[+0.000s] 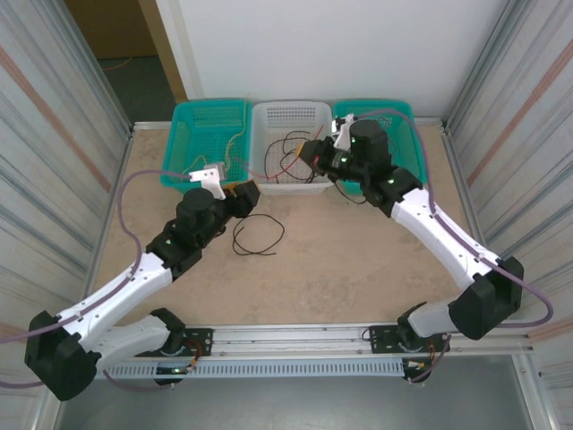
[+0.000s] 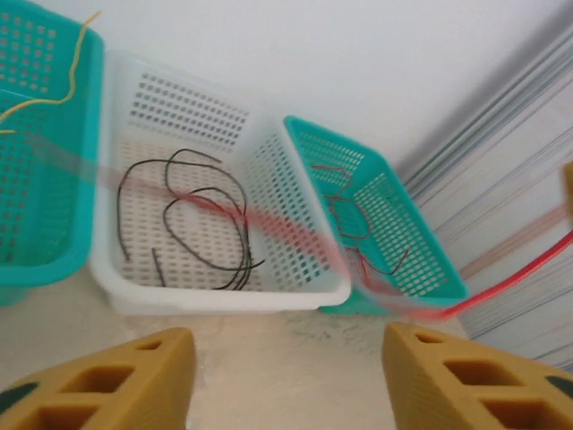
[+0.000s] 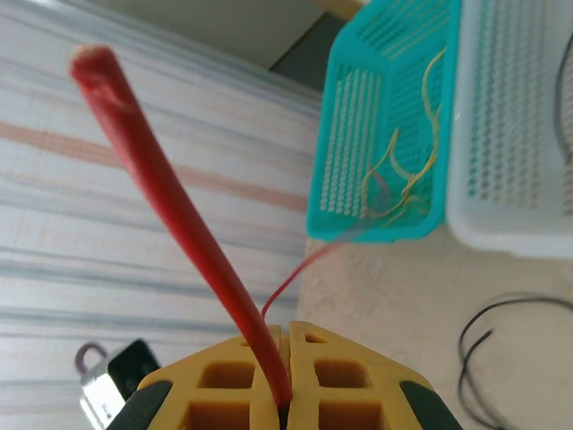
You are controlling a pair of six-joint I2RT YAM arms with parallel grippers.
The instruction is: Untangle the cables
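The right fingers (image 3: pixel 224 381) are clamping shut on the red cable (image 3: pixel 170 197), which is sticking up toward the upper left of the right wrist view. The left fingers (image 2: pixel 116 376) are standing apart at the bottom of their frame, gripping nothing; the blurred red cable is running across above them. A black cable (image 1: pixel 257 235) is lying on the tabletop (image 1: pixel 358 260), centre frame.

Beige tabletop (image 1: pixel 340 260); teal perforated baskets (image 1: pixel 208 105); white perforated basket (image 1: pixel 288 106); red cable (image 3: pixel 170 197); black cables (image 2: pixel 208 190); pale yellow cables (image 3: pixel 400 184); right claw (image 3: pixel 286 333) mustard-yellow.
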